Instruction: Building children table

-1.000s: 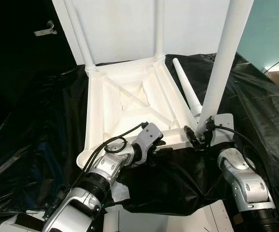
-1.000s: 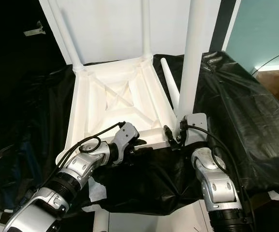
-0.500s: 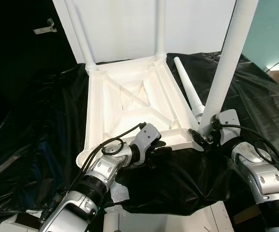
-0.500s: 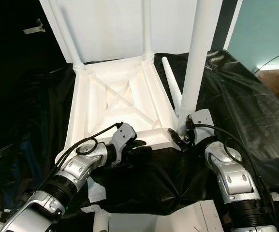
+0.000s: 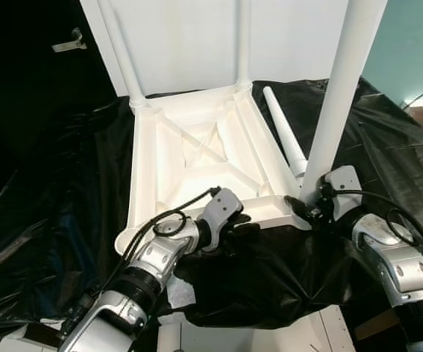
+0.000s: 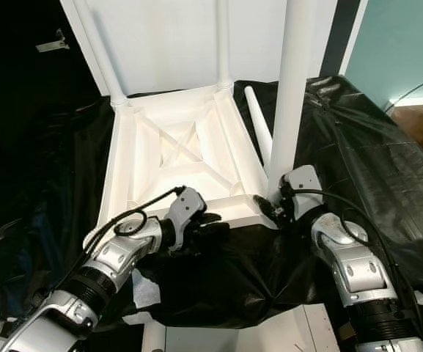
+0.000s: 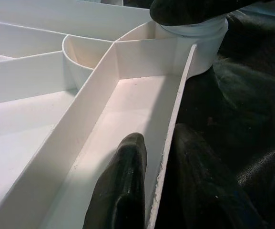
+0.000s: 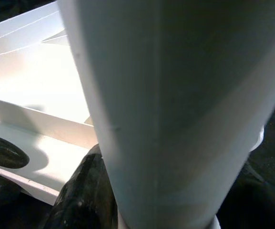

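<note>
A white children's table top [image 5: 196,158] lies upside down on black sheeting, ribs facing up. Two white legs [image 5: 123,55] stand in its far corners. A third leg [image 5: 339,95] stands upright in the near right corner socket, and my right gripper [image 5: 304,207] is shut on its base. My left gripper [image 5: 239,226] is shut on the near rim [image 7: 168,143] of the table top, one finger inside the wall and one outside. A loose white leg [image 5: 284,139] lies on the sheeting along the table top's right side.
Black plastic sheeting [image 5: 57,183] covers the work surface all around. A white panel [image 5: 189,37] rises behind the table top. A teal wall [image 5: 409,44] and brown floor lie at the far right. White paper [image 5: 182,293] peeks from under the sheeting near my left arm.
The leg in my right gripper has swung from leaning toward more upright in the corner socket. My right arm shifted right. The left gripper has kept its hold on the rim.
</note>
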`<state>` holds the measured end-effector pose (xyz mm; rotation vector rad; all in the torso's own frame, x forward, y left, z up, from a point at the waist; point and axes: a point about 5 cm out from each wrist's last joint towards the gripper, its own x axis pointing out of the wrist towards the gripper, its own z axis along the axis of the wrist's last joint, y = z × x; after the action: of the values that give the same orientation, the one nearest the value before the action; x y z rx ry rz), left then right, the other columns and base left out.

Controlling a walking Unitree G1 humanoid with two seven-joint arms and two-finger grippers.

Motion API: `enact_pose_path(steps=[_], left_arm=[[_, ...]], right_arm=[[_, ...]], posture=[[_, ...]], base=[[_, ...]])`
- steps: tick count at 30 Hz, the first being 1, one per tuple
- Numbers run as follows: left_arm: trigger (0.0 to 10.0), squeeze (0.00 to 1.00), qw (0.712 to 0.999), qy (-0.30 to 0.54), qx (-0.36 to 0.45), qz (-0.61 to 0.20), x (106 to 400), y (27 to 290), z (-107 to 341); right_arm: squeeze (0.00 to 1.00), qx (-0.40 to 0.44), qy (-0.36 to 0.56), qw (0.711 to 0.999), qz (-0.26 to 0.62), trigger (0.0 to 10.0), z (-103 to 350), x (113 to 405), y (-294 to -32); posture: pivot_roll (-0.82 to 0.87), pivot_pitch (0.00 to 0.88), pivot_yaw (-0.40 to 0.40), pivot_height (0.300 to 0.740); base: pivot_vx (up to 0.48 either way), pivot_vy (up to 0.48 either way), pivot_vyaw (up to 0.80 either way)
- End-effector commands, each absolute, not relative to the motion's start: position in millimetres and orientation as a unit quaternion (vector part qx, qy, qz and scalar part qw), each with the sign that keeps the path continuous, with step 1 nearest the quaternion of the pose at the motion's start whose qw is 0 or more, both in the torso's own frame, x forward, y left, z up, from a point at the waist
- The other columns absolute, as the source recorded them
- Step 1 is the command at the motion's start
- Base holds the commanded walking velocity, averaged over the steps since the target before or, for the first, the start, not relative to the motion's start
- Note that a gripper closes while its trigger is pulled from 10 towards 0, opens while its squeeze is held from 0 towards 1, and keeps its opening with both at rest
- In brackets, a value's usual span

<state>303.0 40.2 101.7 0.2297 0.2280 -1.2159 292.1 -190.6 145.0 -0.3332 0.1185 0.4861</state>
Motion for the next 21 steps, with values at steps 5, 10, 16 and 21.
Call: enact_pose_path(steps=[5, 10, 16, 21], left_arm=[[10.0, 0.00, 0.760, 0.133, 0.114, -0.626, 291, 39, 92], [10.0, 0.00, 0.762, 0.131, 0.109, -0.624, 289, 38, 91], [10.0, 0.00, 0.760, 0.131, 0.106, -0.628, 289, 36, 91], [10.0, 0.00, 0.757, 0.132, 0.108, -0.631, 288, 36, 90]], right_arm=[[0.00, -0.169, 0.060, 0.953, 0.244, 0.0, 140, 286, -183], [0.00, -0.051, 0.048, 0.993, 0.100, 0.0, 121, 275, -164], [0.00, -0.008, -0.017, 0.999, -0.029, 0.0, 117, 257, -156], [0.00, -0.013, -0.025, 1.000, -0.006, 0.0, 119, 261, -151]], posture=[[-0.13, 0.000, 0.037, 0.740], [-0.13, 0.000, 0.033, 0.740], [-0.13, 0.000, 0.040, 0.740], [-0.13, 0.000, 0.038, 0.740]], base=[[0.000, 0.000, 0.00], [0.000, 0.000, 0.00], [0.000, 0.000, 0.00], [0.000, 0.000, 0.00]])
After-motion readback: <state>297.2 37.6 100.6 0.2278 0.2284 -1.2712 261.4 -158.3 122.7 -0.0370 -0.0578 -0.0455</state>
